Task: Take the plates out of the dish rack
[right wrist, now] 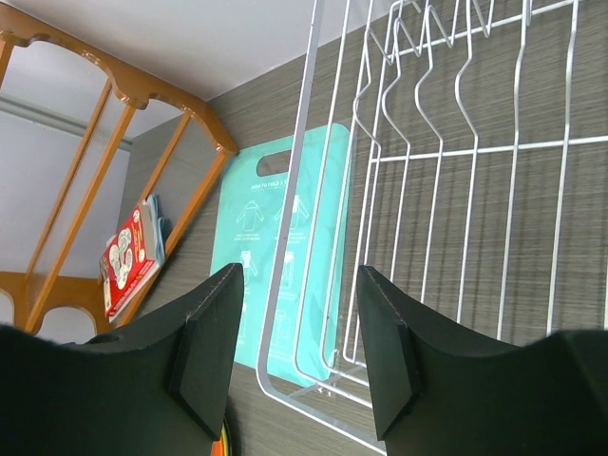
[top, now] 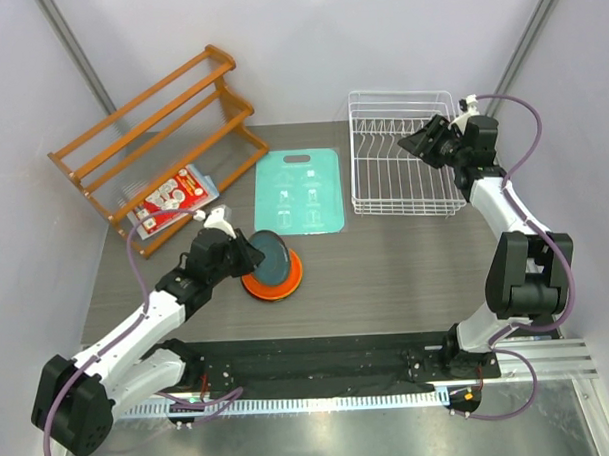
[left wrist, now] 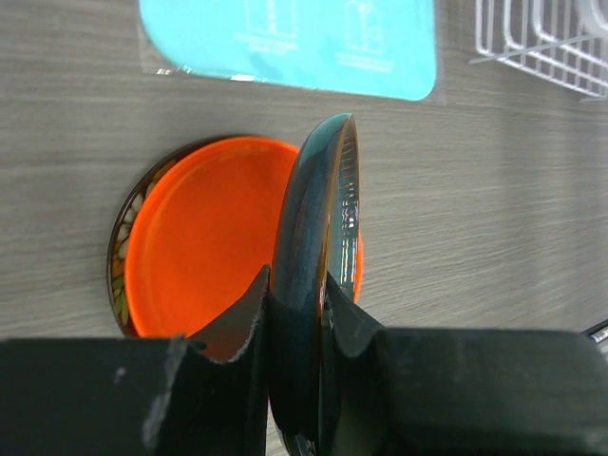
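Gripping teal plate (left wrist: 318, 237) on edge with left gripper (left wrist: 296, 285), above orange plate (left wrist: 204, 242) on tabletop (left wrist: 475, 237). Holding right gripper (right wrist: 299, 332) open, empty, over rack (top: 402, 155).

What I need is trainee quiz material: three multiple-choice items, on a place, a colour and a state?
1. The round orange plate sits: A on a floral plate beside the teal rectangular board; B on that board; C under that board.
2. The round plate in the left end effector is: A lime; B dark teal-blue; C white.
3. The right end effector at the white wire dish rack is: A open; B shut on a plate; C unseen.
A, patterned rim shows beneath; B, its glaze shows; A, fingers stand apart.
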You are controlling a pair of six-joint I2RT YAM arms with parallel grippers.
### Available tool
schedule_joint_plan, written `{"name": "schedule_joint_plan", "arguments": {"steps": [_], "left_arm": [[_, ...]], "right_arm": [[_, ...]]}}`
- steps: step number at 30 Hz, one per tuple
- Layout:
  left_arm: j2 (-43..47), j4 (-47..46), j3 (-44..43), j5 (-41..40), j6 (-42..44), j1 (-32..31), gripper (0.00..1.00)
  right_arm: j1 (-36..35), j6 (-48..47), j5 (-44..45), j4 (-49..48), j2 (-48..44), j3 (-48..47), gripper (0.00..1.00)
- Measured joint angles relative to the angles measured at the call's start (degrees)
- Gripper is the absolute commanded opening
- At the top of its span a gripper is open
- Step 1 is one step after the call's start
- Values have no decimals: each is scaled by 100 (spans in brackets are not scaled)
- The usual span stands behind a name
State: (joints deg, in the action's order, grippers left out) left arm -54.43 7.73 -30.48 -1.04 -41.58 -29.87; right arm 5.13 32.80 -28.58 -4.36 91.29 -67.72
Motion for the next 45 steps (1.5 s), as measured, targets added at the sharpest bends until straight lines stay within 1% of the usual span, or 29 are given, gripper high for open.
{"name": "schedule_joint_plan", "arguments": {"steps": [11, 19, 20, 21, 22, 24, 25, 26, 27, 28, 30, 35, 38, 39, 41, 42, 45], "left_arm": [[-42, 55, 310, -90, -166, 0, 0], [-487, -337, 350, 4, -289, 0, 0], [-529, -385, 348, 20, -304, 0, 1], [-562, -428, 350, 31, -310, 0, 10], [-584, -452, 350, 46, -317, 0, 15], [-595, -476, 350, 63, -323, 0, 30], [-595, -485, 352, 72, -339, 0, 34], [-595, -487, 356, 68, -323, 0, 41], [-595, -485, 363, 68, -315, 0, 50], [-592, -468, 372, 66, -302, 0, 51], [-581, -400, 374, 28, -286, 0, 61], [-551, -219, 374, -107, -247, 0, 78], [-511, -72, 372, -203, -149, 0, 82], [-490, -24, 369, -236, -131, 0, 88], [-437, 87, 352, -306, -72, 0, 91], [-407, 129, 330, -337, -33, 0, 99], [-337, 326, 177, -455, 63, -2, 99]], "right_arm": [[0, -39, -2, 15, 114, 90, 56], [0, -103, -2, 22, 140, 118, 56], [0, -118, 0, 24, 140, 118, 56], [0, -125, 0, 35, 140, 118, 56], [0, -136, 4, 57, 140, 118, 56], [0, -164, 24, 116, 140, 118, 56], [0, -184, 46, 153, 140, 118, 57], [0, -212, 66, 192, 140, 118, 57], [0, -245, 94, 232, 140, 118, 57], [0, -273, 125, 278, 140, 118, 57], [0, -321, 195, 352, 140, 118, 57], [0, -474, 348, 525, 131, 118, 57], [0, -579, 442, 684, 125, 118, 58], [0, -603, 470, 721, 120, 118, 58], [0, -675, 553, 815, 79, 118, 59], [0, -719, 599, 881, 42, 118, 59], [0, -822, 726, 1016, -101, 118, 61]]}}
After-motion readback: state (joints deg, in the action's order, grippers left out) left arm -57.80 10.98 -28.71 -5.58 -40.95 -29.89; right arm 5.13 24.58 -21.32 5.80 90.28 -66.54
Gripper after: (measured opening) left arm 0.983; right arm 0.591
